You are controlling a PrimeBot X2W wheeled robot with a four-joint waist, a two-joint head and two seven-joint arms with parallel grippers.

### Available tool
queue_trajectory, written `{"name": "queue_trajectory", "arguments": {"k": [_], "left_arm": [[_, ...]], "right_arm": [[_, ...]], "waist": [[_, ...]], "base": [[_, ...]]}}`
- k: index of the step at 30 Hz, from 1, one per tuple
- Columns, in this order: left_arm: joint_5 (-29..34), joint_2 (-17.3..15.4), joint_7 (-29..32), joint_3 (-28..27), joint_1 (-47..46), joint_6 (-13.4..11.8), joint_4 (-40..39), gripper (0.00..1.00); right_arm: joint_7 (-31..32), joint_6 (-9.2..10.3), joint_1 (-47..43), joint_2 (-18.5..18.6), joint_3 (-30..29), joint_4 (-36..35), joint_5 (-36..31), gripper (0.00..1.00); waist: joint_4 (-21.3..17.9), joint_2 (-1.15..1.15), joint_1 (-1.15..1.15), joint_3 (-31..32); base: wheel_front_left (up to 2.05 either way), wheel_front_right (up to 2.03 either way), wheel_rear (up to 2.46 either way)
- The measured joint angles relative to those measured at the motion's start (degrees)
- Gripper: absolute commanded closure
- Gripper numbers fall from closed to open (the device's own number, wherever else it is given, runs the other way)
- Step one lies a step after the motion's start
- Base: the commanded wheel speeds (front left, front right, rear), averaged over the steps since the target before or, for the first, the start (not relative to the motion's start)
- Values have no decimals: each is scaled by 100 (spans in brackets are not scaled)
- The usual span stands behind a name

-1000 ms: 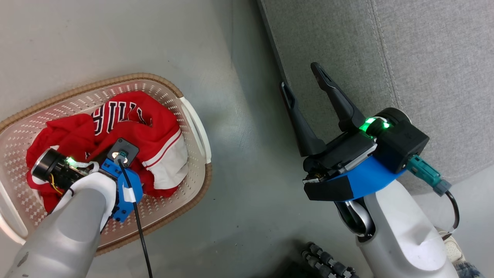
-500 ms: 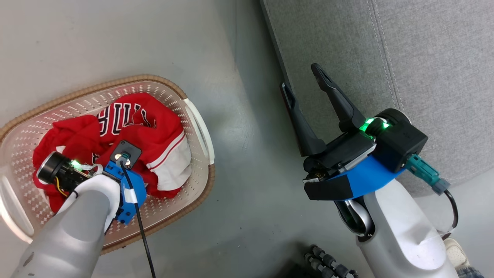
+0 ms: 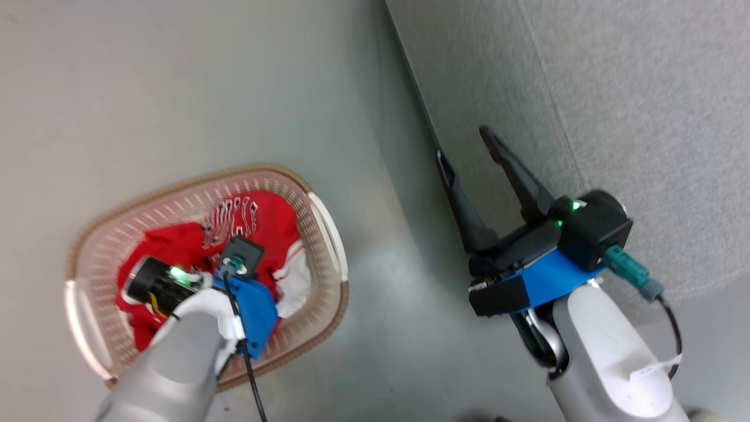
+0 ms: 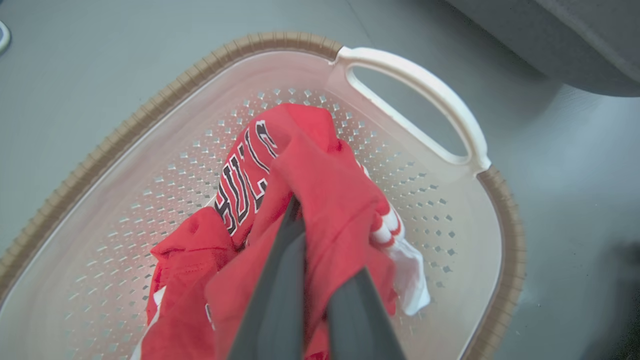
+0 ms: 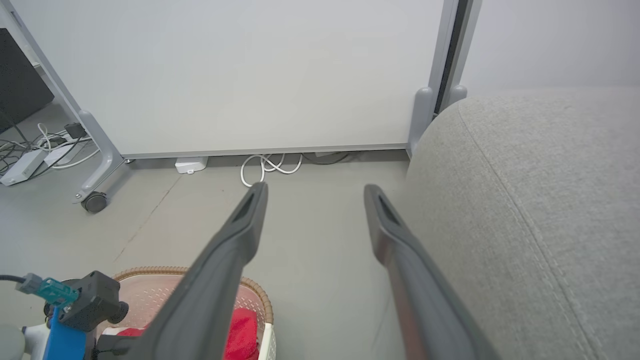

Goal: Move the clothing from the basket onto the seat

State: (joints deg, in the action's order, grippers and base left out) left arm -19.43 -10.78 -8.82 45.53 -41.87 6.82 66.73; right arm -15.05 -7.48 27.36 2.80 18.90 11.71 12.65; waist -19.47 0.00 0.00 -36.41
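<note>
At eight o'clock in the head view, the basket (image 3: 329, 225) holds the clothing (image 3: 272, 214). Left wrist view: the left gripper (image 4: 299, 212) clamps tight on the clothing, centre. Right wrist view: the right gripper (image 5: 314, 189) spread wide, empty, the seat (image 5: 525, 200) at three o'clock.

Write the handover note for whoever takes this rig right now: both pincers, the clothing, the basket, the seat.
Left pincer: shut on the clothing, down in the basket.
Right pincer: open, empty, held by the edge of the seat.
Done: grip taken; the clothing is not yet out of the basket.
Left: lift it out, carry it to the seat, release.
</note>
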Motion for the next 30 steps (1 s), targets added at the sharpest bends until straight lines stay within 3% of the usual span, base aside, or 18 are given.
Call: {"name": "queue_trajectory", "arguments": {"k": [12,21,30], "left_arm": [[-550,598,-517,232,488,58,-416,100],[-1139,667,-593,636,572,60,-1214,100],[-1725,725,-550,904,138,60,-1913,100]], "right_arm": [[183,0,-819,-3,-149,461,-348,0],[498,0,-1418,-2,-331,353,-454,0],[739,0,-1849,-2,-477,143,-476,0]], "waist": [[568,0,-1,1694],[1075,0,-2,2820],[1586,0,-1,3463]], "base": [[0,0,0],[0,0,0],[0,0,0]]}}
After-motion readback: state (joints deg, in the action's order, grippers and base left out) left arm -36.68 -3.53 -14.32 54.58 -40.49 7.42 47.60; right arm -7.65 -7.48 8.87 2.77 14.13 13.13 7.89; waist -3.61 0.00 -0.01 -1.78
